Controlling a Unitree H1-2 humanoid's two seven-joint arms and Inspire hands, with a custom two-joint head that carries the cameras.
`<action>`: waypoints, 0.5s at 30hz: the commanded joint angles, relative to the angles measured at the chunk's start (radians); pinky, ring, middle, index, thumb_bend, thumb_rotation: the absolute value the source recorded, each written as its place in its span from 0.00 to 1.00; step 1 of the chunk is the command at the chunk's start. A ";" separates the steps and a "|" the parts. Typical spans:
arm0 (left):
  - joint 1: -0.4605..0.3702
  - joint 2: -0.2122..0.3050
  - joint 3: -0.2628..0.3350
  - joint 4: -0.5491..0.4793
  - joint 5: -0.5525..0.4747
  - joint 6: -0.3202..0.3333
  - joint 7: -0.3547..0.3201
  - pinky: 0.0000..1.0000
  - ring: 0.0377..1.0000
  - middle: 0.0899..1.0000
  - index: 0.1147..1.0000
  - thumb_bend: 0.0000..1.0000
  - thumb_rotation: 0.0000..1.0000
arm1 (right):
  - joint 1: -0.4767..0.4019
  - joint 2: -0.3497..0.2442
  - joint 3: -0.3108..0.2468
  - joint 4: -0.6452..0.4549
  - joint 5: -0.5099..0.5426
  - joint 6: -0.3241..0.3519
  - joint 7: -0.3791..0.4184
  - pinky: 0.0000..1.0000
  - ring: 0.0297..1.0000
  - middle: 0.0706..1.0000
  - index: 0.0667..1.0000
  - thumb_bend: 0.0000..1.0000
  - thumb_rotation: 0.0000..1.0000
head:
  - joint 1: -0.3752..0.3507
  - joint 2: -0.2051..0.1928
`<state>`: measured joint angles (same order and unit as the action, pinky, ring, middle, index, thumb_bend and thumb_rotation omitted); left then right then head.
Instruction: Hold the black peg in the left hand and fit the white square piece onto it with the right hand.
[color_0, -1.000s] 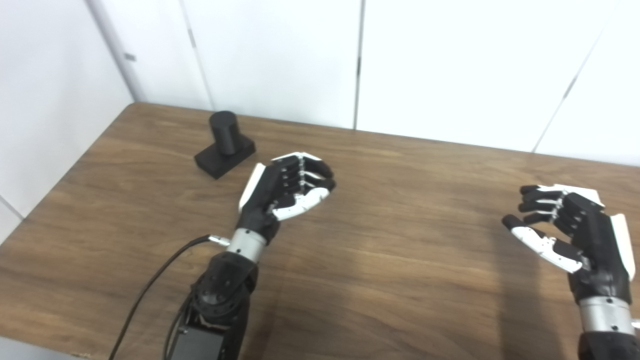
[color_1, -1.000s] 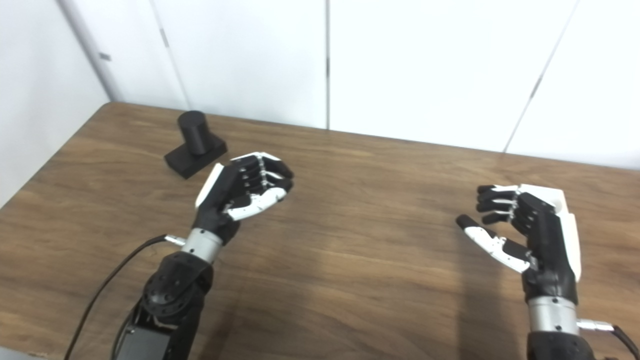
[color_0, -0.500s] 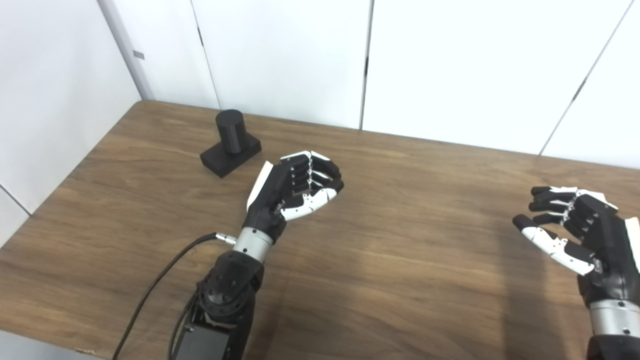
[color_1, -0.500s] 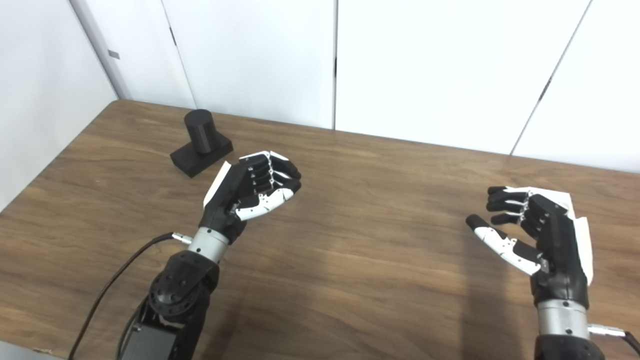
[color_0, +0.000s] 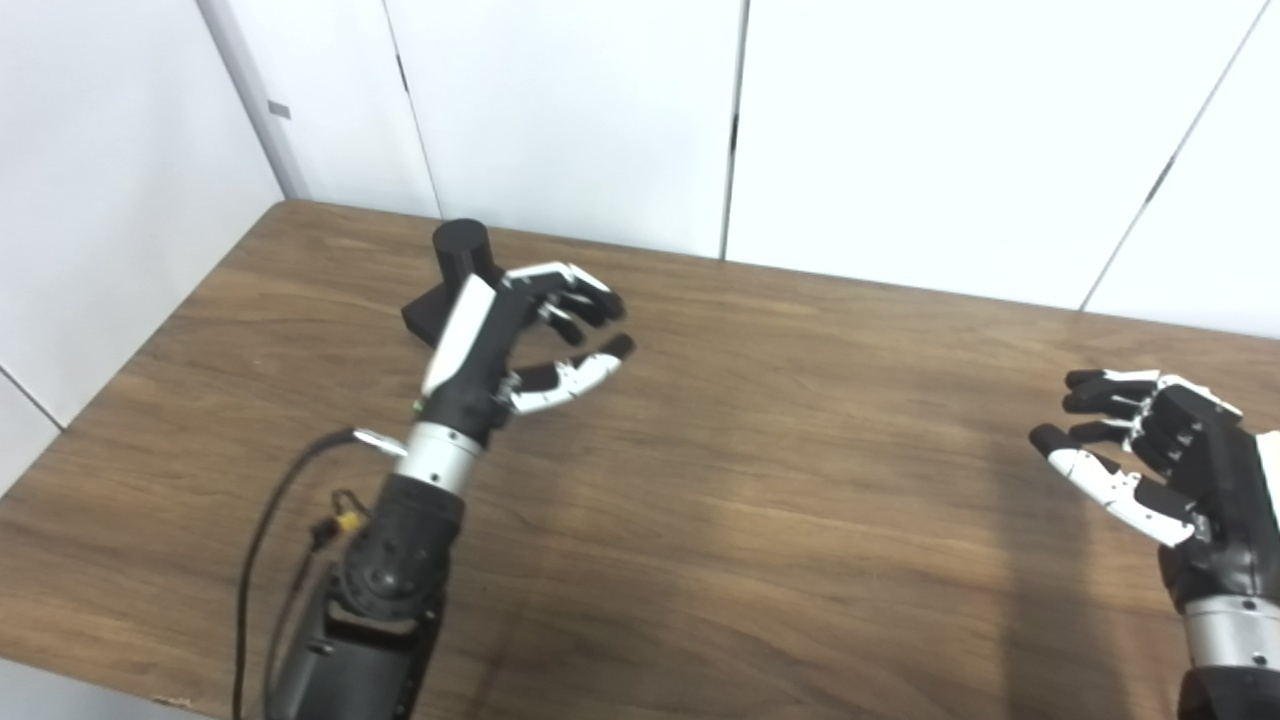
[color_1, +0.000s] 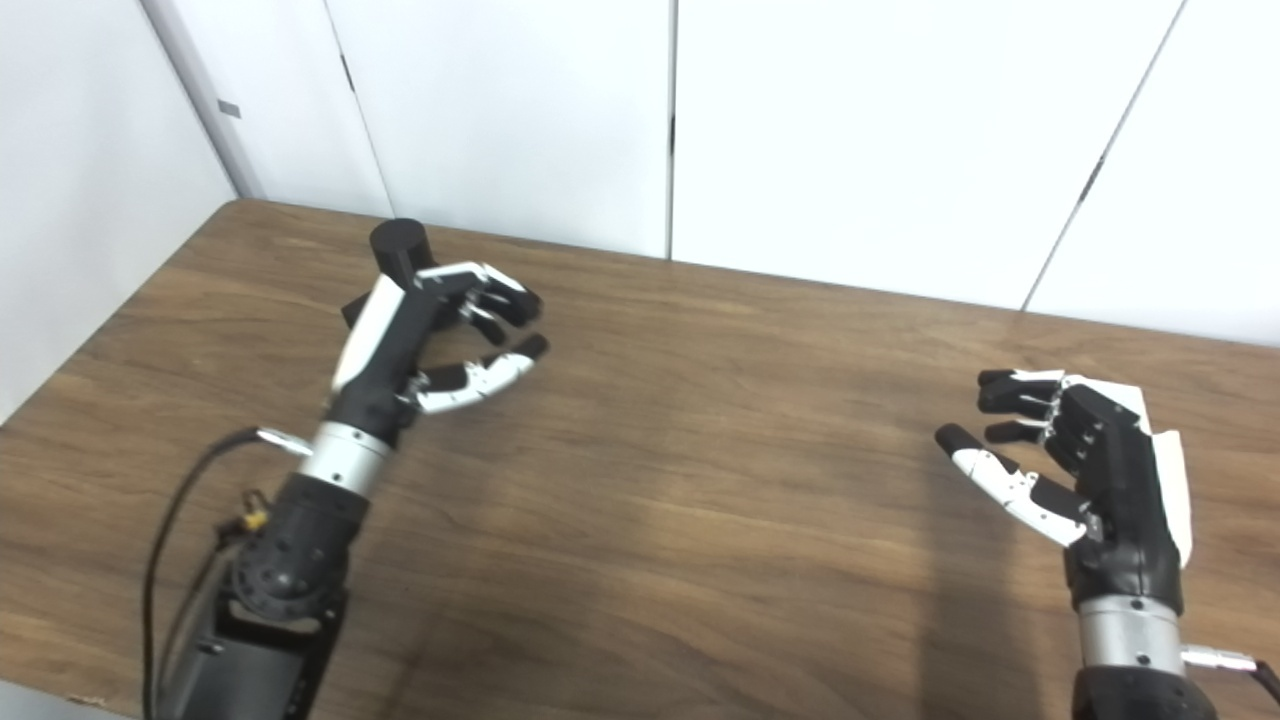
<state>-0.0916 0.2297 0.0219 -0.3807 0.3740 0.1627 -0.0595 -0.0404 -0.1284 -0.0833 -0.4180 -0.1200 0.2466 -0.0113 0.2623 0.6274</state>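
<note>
Black peg (color_0: 461, 252) upright on a dark block base, at the far left of the tabletop (color_0: 760, 480), partly hidden behind the left hand.

Nearest, at the right edge: right hand (color_0: 1165, 455) raised over the wood, palm turned inward to the left, fingers (color_0: 1098, 380) curled loosely and spread from the thumb, holding nothing. Well apart from the peg, across most of the tabletop.

At the near left: dark forearm rising from the bottom edge, with a black cable (color_0: 262, 540) looping beside it and a silver wrist ring above.

Further in: left hand (color_0: 510, 335) reaching up toward the peg, white back plate facing the camera, fingers (color_0: 575, 290) apart and half bent, thumb stretched out below them, gripping nothing. Fingers just in front of and to the right of the peg's cylinder; contact with it not clear from either view. Base block showing only as a dark corner to the left of the hand.

No white square piece to be seen in either view.

Farthest: back edge of the tabletop against white wall panels (color_0: 900, 130) with thin dark seams.
</note>
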 joint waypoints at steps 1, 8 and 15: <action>-0.049 0.038 0.010 -0.043 0.047 0.027 -0.012 0.53 0.64 0.65 0.43 0.51 0.07 | -0.036 -0.011 -0.009 -0.031 0.015 -0.007 0.006 0.52 0.60 0.62 0.45 0.50 0.11 | 0.002 -0.002; -0.091 0.113 0.009 -0.036 0.142 0.097 -0.042 0.57 0.70 0.71 0.63 0.70 0.17 | -0.044 -0.022 -0.003 -0.033 0.004 -0.011 0.012 0.54 0.61 0.62 0.45 0.50 0.11 | 0.005 -0.002; -0.112 0.130 0.029 0.021 0.221 0.086 -0.002 0.65 0.75 0.77 0.69 0.72 0.19 | -0.043 -0.025 -0.003 -0.046 0.013 0.008 0.014 0.52 0.59 0.63 0.45 0.50 0.11 | 0.007 -0.002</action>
<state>-0.1587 0.3325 0.0324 -0.3635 0.5667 0.2647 -0.0992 -0.0522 -0.1460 -0.0813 -0.4216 -0.1149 0.2694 -0.0033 0.2684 0.6243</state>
